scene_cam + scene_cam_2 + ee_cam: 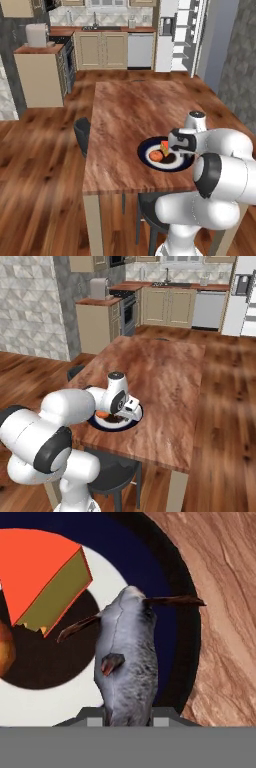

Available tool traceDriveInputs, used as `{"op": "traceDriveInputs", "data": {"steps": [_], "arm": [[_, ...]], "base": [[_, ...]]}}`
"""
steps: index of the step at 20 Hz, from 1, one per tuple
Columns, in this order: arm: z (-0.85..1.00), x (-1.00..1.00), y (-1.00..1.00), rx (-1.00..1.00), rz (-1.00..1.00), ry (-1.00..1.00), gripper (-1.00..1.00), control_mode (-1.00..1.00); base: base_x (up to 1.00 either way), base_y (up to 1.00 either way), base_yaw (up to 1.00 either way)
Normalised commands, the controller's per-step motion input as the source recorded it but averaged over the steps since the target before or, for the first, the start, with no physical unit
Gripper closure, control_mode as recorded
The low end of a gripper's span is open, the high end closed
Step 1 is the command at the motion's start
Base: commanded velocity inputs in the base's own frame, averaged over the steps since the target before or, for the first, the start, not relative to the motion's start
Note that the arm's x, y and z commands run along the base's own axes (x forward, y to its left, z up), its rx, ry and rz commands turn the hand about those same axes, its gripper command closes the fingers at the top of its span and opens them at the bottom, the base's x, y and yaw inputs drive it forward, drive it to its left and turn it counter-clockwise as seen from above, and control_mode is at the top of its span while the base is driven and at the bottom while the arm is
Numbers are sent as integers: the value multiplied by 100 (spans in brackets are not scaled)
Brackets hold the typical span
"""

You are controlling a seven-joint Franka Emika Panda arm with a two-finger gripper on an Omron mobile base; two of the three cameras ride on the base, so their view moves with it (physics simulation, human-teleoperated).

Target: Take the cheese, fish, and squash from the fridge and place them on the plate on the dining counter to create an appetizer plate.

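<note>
The grey fish (127,657) with thin dark fins is pinched tail-first between my gripper's tips (127,721), just above the plate's navy rim (165,572). On the plate's dark centre and white ring lie the orange-and-yellow cheese wedge (45,577) and, at the left edge, the orange-brown squash (5,649). From the left base view my gripper (176,151) hangs low over the plate (142,150), next to the squash (156,156) and cheese (164,146). The plate (134,422) rests near the front of the dining counter (130,110).
The fridge (180,35) stands open at the back right, its white shelves showing. Dark stools (82,132) sit at the counter's left side and under its front edge (107,476). Beige kitchen cabinets (100,50) line the far wall.
</note>
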Motion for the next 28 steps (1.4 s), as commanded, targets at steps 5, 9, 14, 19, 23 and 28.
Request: {"op": "traceDriveInputs", "data": {"steps": [5, 9, 14, 19, 23, 28], "arm": [[-16, 5, -1, 0, -1, 0, -100, -100], [0, 15, 0, -1, -6, -3, -100, -100], [35, 3, 0, 0, -3, -5, -100, -100], [84, -30, 0, -1, -4, -7, -100, -100], [72, -96, -8, -1, -6, -12, -100, -100], [35, -100, -27, 0, -13, -18, -100, -100]], "base": [[0, 0, 0], [0, 0, 0], [0, 0, 0], [0, 0, 0], [0, 0, 0], [0, 0, 0]]}}
